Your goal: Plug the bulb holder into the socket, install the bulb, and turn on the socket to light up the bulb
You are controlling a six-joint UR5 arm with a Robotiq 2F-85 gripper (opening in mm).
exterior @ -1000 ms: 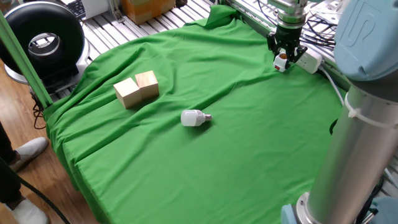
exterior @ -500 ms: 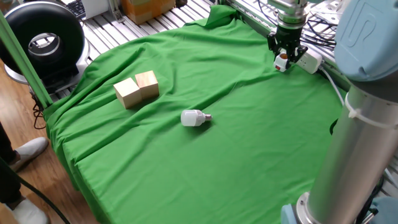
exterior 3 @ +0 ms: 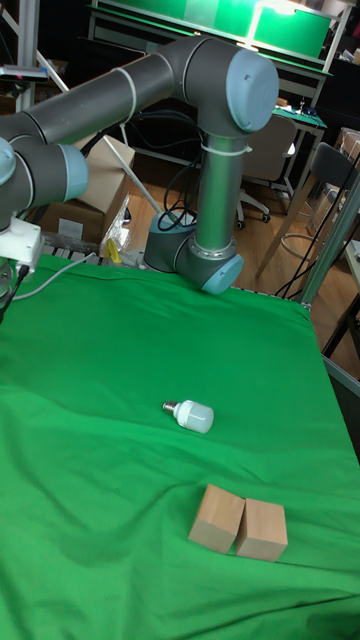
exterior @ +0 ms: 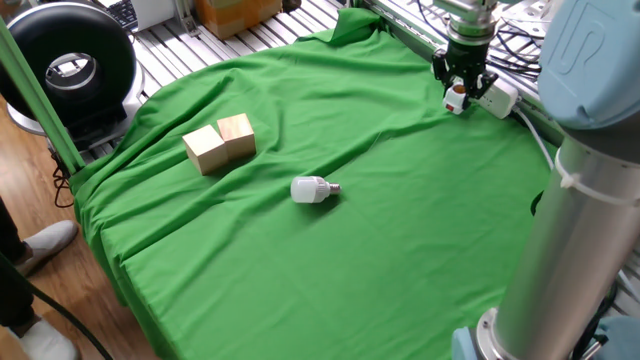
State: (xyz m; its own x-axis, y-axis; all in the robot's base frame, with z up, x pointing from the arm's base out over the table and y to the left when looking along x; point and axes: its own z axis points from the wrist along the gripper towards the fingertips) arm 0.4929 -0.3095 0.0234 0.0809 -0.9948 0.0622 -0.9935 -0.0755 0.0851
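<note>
At the far right of the table my gripper (exterior: 458, 88) points down, shut on the bulb holder (exterior: 456, 98), a small white piece with an orange spot. The holder hangs at the near-left end of the socket (exterior: 497, 97), a white power strip whose cable runs off along the cloth edge. I cannot tell whether the holder touches the strip. The bulb (exterior: 312, 189) lies on its side mid-table, far from the gripper, and shows as bulb (exterior 3: 190, 413) in the tall fixed view. That view shows only the socket's cable at the left edge; the gripper is cut off there.
Two wooden blocks (exterior: 220, 143) stand side by side on the green cloth (exterior: 400, 240) to the bulb's left, and appear as blocks (exterior 3: 240, 525) in the tall view. The arm's grey column (exterior: 560, 250) rises at the right. A black round device (exterior: 70, 65) sits off the table's left.
The gripper with the bulb holder has shifted slightly to the right. The bulb and blocks have not moved.
</note>
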